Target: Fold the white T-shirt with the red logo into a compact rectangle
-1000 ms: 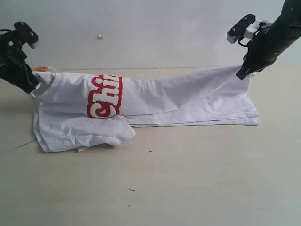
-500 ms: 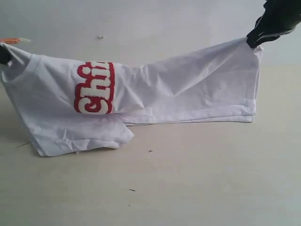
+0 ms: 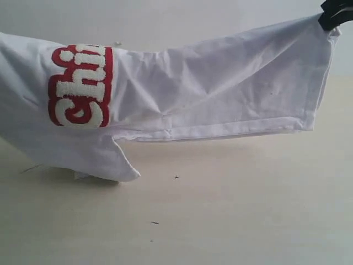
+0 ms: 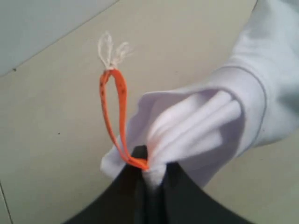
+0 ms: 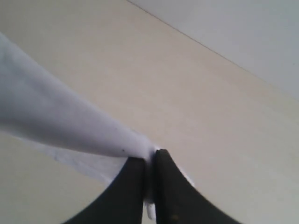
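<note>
The white T-shirt with the red logo [image 3: 209, 83] hangs stretched between both grippers above the beige table [image 3: 231, 210]; its lowest fold still touches the table at the left. The red-outlined lettering [image 3: 80, 85] shows near the left end. My left gripper [image 4: 153, 170] is out of the exterior view; the left wrist view shows it shut on bunched fabric [image 4: 196, 126] at the neck, where an orange tag loop [image 4: 114, 116] sticks out. My right gripper [image 3: 333, 12] is at the top right corner, shut on the hem end [image 5: 70, 126]; the right wrist view shows the cloth pinched in my right gripper [image 5: 150, 161].
A pale wall [image 3: 182, 22] runs behind the table. A few small dark specks [image 3: 176, 177] lie on the bare tabletop in front of the shirt.
Both grippers have risen and moved outward, lifting the shirt off the table. The left gripper has left the exterior view and the logo has shifted up and left.
</note>
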